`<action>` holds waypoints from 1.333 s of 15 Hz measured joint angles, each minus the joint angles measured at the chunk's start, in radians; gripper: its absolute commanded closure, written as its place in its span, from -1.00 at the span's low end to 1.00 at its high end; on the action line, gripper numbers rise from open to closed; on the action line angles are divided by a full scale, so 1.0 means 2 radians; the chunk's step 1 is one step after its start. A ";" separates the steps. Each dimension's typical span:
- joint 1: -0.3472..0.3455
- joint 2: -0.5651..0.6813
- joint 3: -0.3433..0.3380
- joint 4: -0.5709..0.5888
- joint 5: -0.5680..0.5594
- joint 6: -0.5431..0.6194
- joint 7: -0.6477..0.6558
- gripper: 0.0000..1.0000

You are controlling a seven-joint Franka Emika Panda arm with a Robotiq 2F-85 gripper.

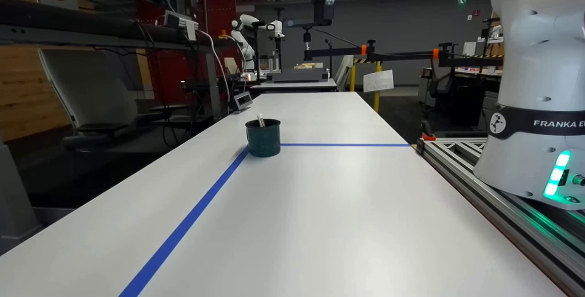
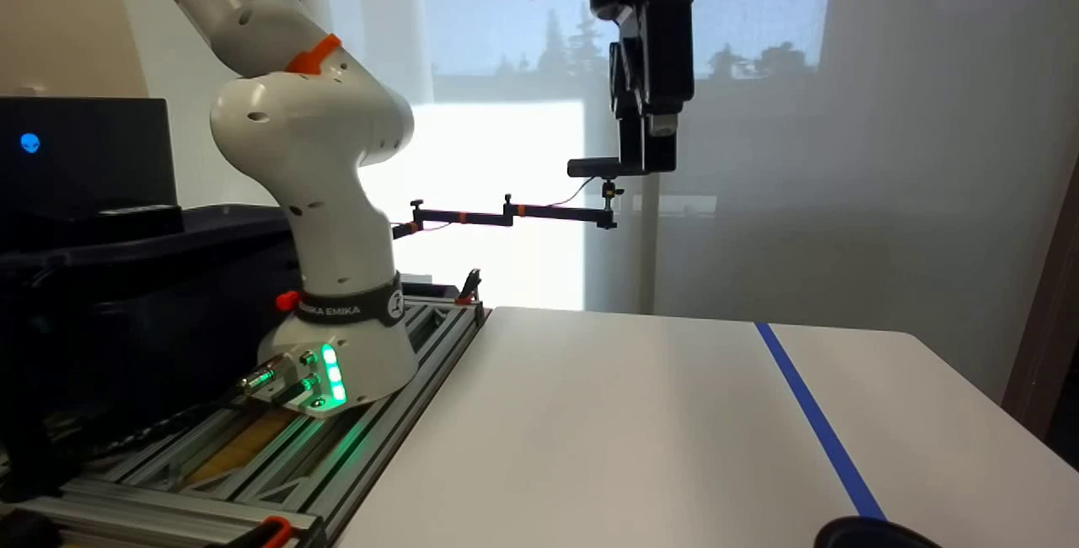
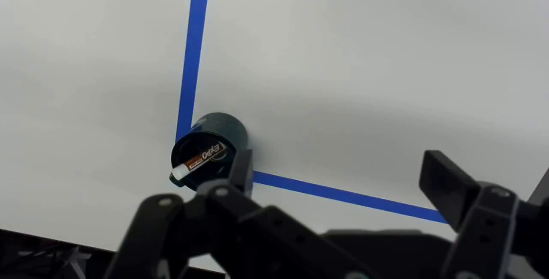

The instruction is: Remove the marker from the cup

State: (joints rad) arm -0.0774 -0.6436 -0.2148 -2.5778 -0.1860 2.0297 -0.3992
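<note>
Behind a long, smooth white desk (image 1: 320, 224), a dark grey wall (image 1: 402, 34) closes off the workroom, and strips of bright blue tape (image 1: 198, 210) cross the desk. Where two of them run together stands a squat, round, dark teal cup (image 1: 263, 140) with a black rim, upright. Slanting inside it is a slim marker (image 3: 201, 161), its barrel reddish-brown with EXPO lettering; its white end (image 1: 261, 120) rises just above the rim.

Black and two-fingered, the tool (image 3: 339, 169) is spread wide, with nothing between its fingers (image 3: 448, 189). One finger overlaps the cup in the wrist view, but an exterior view shows the tool hanging well above the desk, so I take them to be apart.

By that reading, the task has hardly begun: the marker sits in the cup, untouched, and none of the removal is done. Left to do are lining up over the white end, since the cup appears off to one side of the gap, then lowering, gripping, drawing the marker out past the rim and, presumably, laying it on the desk.
</note>
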 measured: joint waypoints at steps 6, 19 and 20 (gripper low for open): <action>-0.002 0.034 0.009 -0.027 0.001 0.102 0.072 -1.00; -0.084 0.193 0.088 -0.019 -0.001 0.302 0.368 -1.00; -0.089 0.203 0.091 -0.012 -0.001 0.307 0.388 -1.00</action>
State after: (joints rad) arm -0.2544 -0.2372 -0.0335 -2.6026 -0.1884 2.6437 0.3766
